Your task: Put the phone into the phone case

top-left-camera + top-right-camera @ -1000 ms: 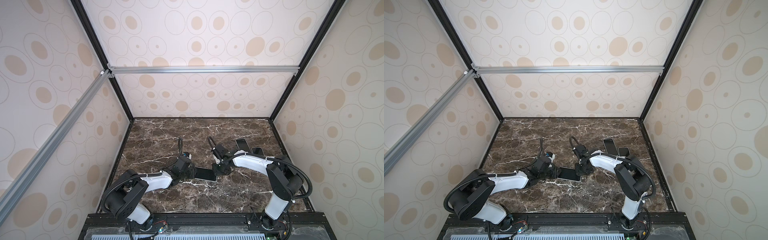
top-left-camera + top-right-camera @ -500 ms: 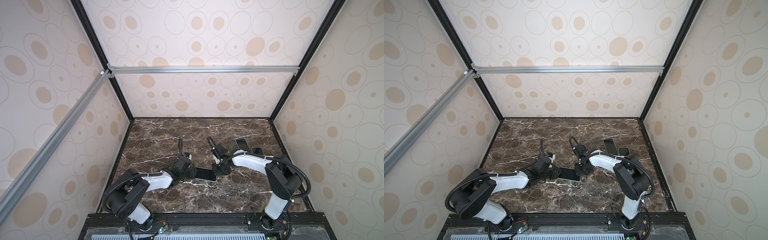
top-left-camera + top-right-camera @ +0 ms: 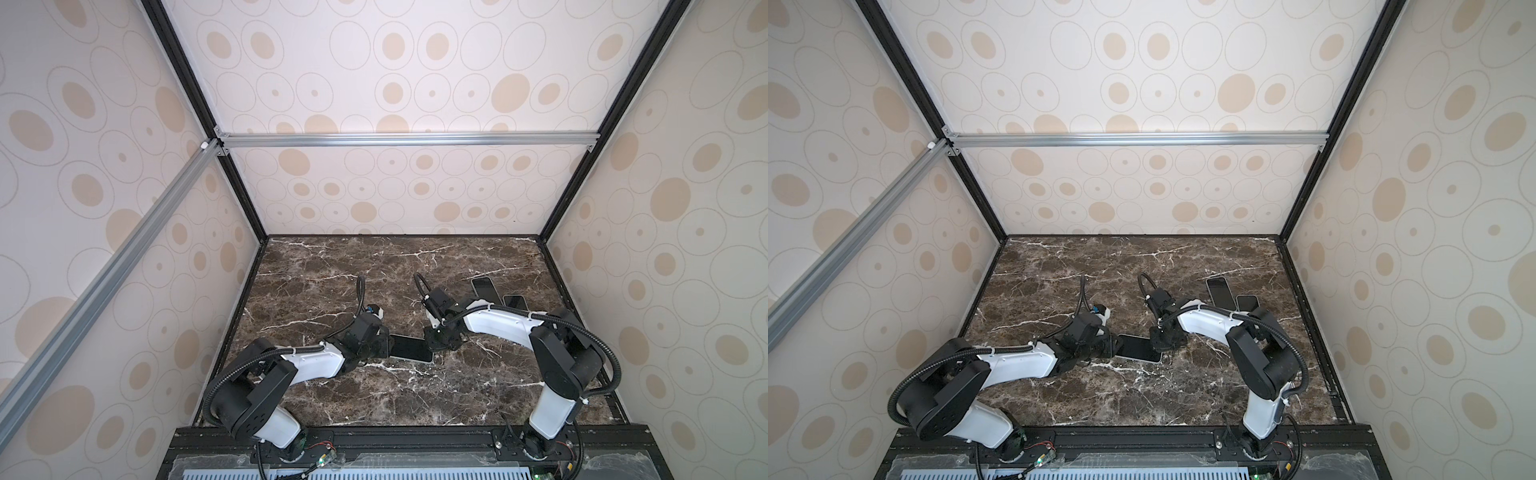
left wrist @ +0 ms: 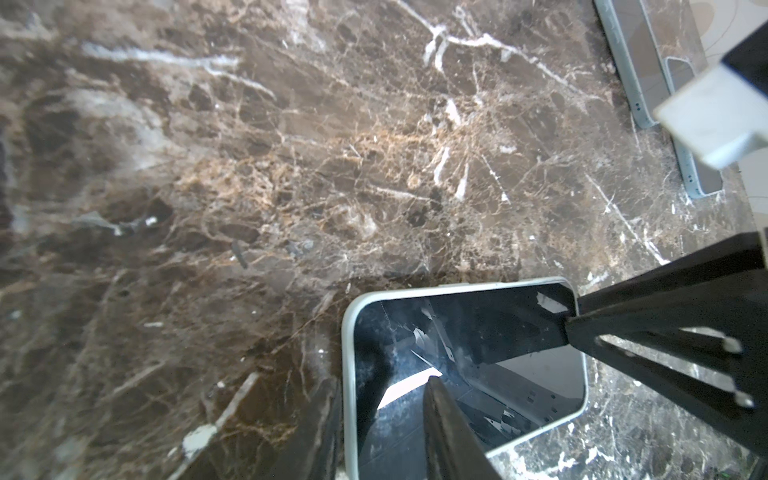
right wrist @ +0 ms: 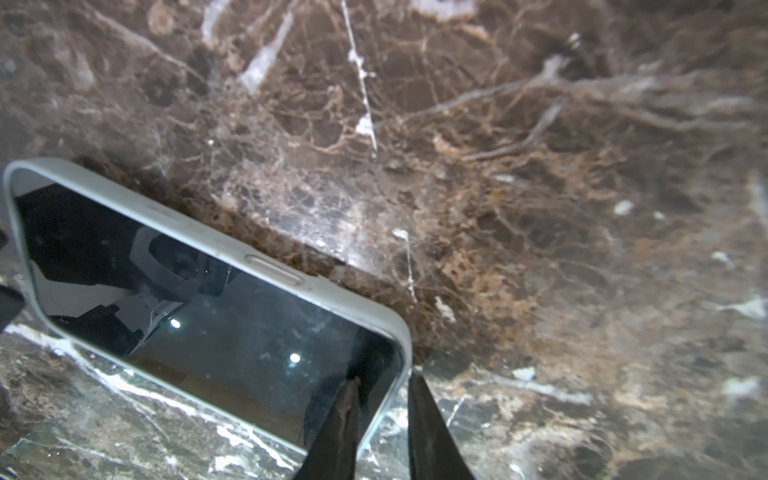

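Tabletop (image 3: 374, 395), left end effector (image 4: 382, 386) astride phone (image 5: 216, 332), right end effector (image 5: 384, 380) astride it

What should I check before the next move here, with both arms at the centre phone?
1. The phone sits inside the phone case at the visible corners: ok.
2. Its end under the left gripper seated: cannot tell, hidden.
3. The left fingers clamped: cannot tell; one lies over the screen, one beside the rim.
4. The right gripper clamped on the corner rim: cannot tell; fingers either side.
5. The two other phones apart from it: ok.
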